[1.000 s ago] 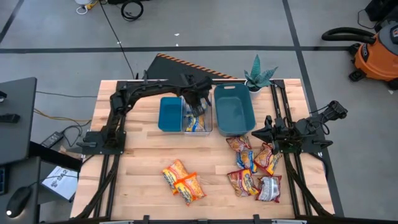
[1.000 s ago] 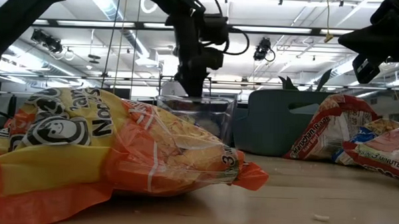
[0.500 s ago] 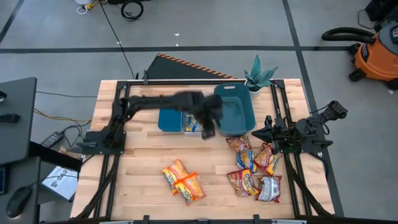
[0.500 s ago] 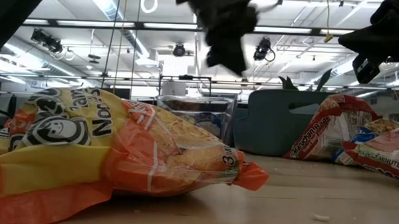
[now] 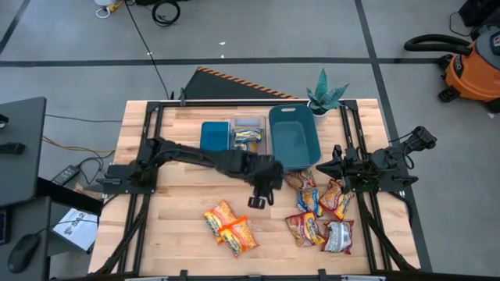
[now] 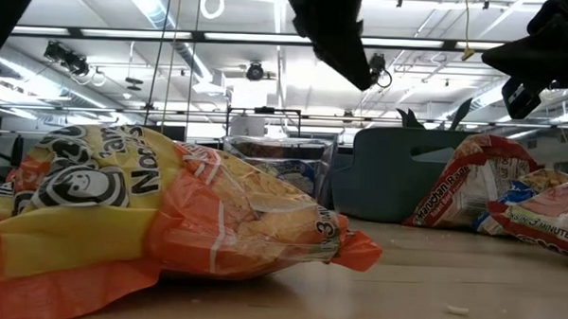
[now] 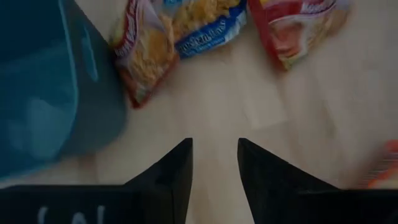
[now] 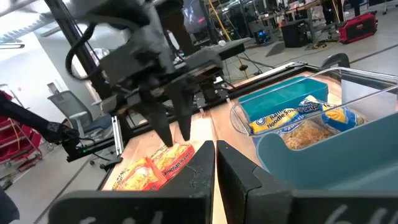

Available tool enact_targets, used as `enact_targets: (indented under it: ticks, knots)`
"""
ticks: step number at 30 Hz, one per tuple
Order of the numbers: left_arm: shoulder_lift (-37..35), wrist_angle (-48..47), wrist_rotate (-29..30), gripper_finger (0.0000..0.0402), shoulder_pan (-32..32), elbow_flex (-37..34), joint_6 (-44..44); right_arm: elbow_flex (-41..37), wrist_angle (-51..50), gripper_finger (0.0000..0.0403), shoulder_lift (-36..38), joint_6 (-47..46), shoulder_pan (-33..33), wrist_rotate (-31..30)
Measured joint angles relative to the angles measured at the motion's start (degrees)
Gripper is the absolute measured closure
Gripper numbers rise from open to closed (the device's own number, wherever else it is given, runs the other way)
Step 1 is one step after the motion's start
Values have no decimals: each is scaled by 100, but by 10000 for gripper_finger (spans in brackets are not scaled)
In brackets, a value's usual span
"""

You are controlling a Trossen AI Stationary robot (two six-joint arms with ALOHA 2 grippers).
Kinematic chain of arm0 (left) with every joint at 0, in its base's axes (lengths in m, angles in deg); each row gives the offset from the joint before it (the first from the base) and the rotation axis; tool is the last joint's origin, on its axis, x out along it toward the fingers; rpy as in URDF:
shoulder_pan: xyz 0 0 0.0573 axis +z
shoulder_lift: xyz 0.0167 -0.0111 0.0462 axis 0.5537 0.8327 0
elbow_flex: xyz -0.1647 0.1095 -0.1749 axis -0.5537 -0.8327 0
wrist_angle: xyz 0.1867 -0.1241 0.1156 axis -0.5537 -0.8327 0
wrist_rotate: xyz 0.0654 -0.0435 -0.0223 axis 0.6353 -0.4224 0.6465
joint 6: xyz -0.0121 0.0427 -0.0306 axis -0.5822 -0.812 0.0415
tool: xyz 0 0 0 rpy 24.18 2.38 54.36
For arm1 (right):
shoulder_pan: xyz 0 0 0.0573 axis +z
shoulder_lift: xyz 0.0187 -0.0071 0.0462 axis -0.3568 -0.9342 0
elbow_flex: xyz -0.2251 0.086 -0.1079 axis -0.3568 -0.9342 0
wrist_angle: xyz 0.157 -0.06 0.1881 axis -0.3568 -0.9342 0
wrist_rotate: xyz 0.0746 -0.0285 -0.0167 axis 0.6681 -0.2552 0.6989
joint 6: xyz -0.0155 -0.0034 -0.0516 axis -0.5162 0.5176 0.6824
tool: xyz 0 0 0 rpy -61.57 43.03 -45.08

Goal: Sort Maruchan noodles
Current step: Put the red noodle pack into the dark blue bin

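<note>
Maruchan noodles (image 5: 316, 211): lying in 3 places on the wooden table (image 5: 180, 195) — a right-hand cluster, a front-centre pair, and packets sitting inside the clear bin (image 5: 248, 134).
Right cluster: 5 or so packets spreading in front of the large teal bin (image 5: 293, 136); a red-brown packet (image 5: 306, 229) and a silvery-white packet (image 5: 339, 236) lying nearest the front edge, a yellow-and-blue packet (image 5: 308, 200) between them and the bin.
Front pair: orange-yellow packets (image 5: 229, 226) overlapping near the table's front centre; in the low view 1 of them (image 6: 168, 212) is filling the left foreground.
Clear bin contents: yellow-and-blue packets (image 8: 292, 112) resting inside, seen through the wall in the right wrist view; a small teal bin (image 5: 214, 136) is touching the clear bin's left side.
Left gripper (image 5: 260, 200): hanging over bare table between the front pair and the right cluster, just in front of the large teal bin's near left corner; fingers (image 7: 174, 174) standing slightly parted with only bare wood showing through the gap, holding nothing.
Left wrist view: large teal bin's corner (image 7: 50, 93) sitting beside a red-brown packet (image 7: 146, 59), a yellow-and-blue packet (image 7: 205, 28) and a red packet (image 7: 298, 28).
Right gripper (image 5: 333, 168): waiting at the table's right edge, just beside the cluster's back end; its fingers (image 8: 242, 177) are sitting nearly together, a thin slit between them, gripping nothing.
Surroundings: a potted plant (image 5: 326, 95) standing at the back right corner, behind the large teal bin; an orange shop vacuum (image 5: 469, 66) sitting on the floor well apart from the table.
</note>
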Motion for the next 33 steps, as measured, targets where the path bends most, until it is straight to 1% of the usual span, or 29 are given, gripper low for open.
enact_targets:
  ticks: [2, 6, 10, 12, 15, 21, 24, 25, 27, 28, 30, 33]
  knots:
    - [-113, 228, 246, 281, -175, -278, -180, 0, 0, 381, 0, -2, 1, 0]
    - [-480, 928, 242, 299, -328, -941, -214, 0, 22, 381, -5, -2, -1, 0]
    - [-931, 1443, 273, 317, -313, -1971, -94, 0, 40, 381, -11, -2, -1, 0]
    - [-1270, 1970, 278, 324, -312, -2483, -79, 0, 40, 381, -11, -2, 1, 0]
    - [-1699, 2507, 262, 332, -324, -3116, -79, 0, 129, 381, -14, -3, -1, -18]
    - [-2272, 3041, 386, 335, -322, -3921, 48, 0, 613, 381, -15, -2, -1, -56]
    - [-2476, 3149, 477, 335, -400, -4281, 170, 0, 713, 381, -12, 37, -1, -79]
    - [-2538, 3275, 496, 335, -416, -4390, 213, 0, 756, 381, -13, 78, -3, -170]
    - [-2749, 3413, 556, 335, -530, -4662, 334, 0, 949, 381, -13, -69, -6, -217]
    - [-2852, 3693, 556, 336, -570, -4802, 361, 2, 1074, 381, -21, -132, -10, -49]
    - [-3108, 4080, 555, 336, -689, -5233, 375, 7, 1252, 381, -53, 39, -4, 290]
    - [-3540, 4841, 571, 336, -792, -5867, 504, 12, 1701, 381, -86, 263, -6, 47]
